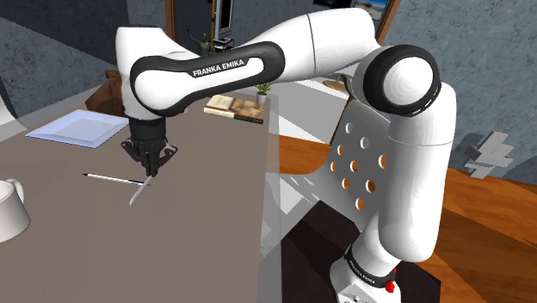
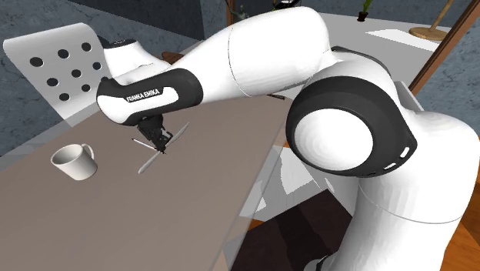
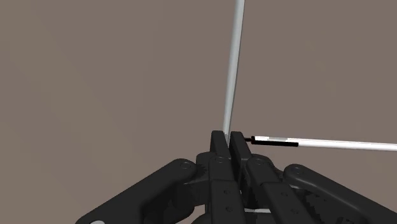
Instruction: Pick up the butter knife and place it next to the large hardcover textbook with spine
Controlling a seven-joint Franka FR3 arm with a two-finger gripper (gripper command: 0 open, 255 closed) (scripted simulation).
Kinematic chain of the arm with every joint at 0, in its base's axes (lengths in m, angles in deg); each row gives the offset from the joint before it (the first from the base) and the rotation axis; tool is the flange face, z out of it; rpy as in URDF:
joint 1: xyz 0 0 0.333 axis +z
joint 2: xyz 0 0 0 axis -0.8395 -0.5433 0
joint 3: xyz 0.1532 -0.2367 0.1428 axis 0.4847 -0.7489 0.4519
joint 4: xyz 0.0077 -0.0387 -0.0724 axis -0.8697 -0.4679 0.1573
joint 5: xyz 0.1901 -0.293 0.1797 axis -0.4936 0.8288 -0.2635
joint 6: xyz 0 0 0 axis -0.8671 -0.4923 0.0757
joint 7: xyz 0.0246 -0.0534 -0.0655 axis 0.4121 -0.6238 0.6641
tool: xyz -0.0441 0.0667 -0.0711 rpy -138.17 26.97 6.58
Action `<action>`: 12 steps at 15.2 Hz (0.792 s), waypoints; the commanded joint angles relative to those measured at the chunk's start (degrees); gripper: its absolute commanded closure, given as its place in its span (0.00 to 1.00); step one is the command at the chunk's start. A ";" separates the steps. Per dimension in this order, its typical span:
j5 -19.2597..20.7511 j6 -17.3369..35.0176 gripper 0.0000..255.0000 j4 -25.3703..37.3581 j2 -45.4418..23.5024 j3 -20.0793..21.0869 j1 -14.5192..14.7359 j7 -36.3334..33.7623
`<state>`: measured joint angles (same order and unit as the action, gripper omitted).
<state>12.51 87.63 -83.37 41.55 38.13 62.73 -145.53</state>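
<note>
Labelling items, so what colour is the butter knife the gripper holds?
The butter knife is plain light grey, clearest in the wrist view.

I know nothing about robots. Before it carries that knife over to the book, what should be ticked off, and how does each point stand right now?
1. Jaws shut on the butter knife: ok, the wrist view shows them clasping it.
2. Knife lifted off the table: cannot tell.
3. Book in sight at the table's far end: ok.
4. Bare table beside the book for setting down: ok.
5. Thin black-and-white stick free of the jaws: cannot tell, as it lies right by their tips.
6. Mug away from the route to the book: ok.
</note>
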 commanded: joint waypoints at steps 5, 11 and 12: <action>-0.67 -4.21 1.00 3.15 1.16 0.33 -0.04 0.30; -2.09 -5.56 1.00 2.06 3.85 0.02 -2.36 3.15; -2.65 -5.20 1.00 0.75 4.89 -0.25 -3.48 4.54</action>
<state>10.41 81.88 -81.11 45.40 38.09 60.29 -142.23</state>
